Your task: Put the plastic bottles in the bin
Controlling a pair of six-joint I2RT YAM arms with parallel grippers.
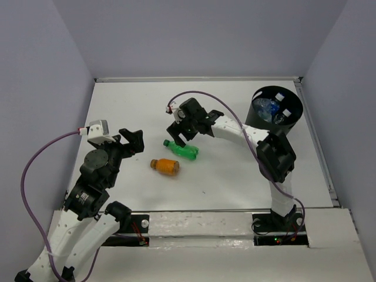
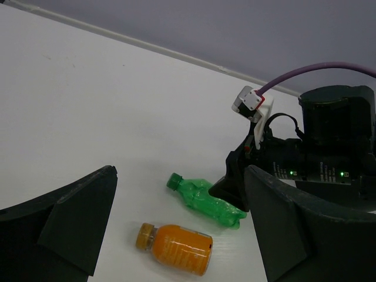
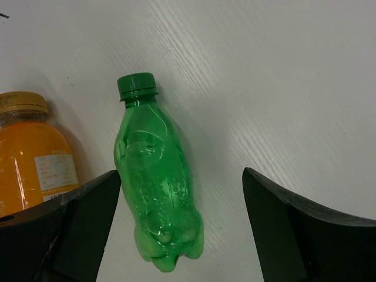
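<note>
Over lying green bottle (image 1: 183,151), right hand (image 1: 178,136) spread wide; left hand (image 1: 134,140) apart, empty; orange bottle (image 1: 166,166) nearby.

A white table (image 1: 223,176) enclosed by pale lavender walls (image 1: 194,35).

Bright, even overhead light — soft shadows, sharp focus, mild glare on table (image 1: 235,176).

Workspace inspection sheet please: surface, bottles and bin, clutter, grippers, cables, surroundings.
Surface: white table.
Job's things: green bottle and orange bottle lying side by side mid-table; black bin at far right, clear bottles inside.
Clutter: nothing seen.
Grippers: right gripper open, a finger on either side of the green bottle; left gripper open, empty.
Cables: purple cable looping from each wrist.
Surroundings: plain grey walls.
</note>
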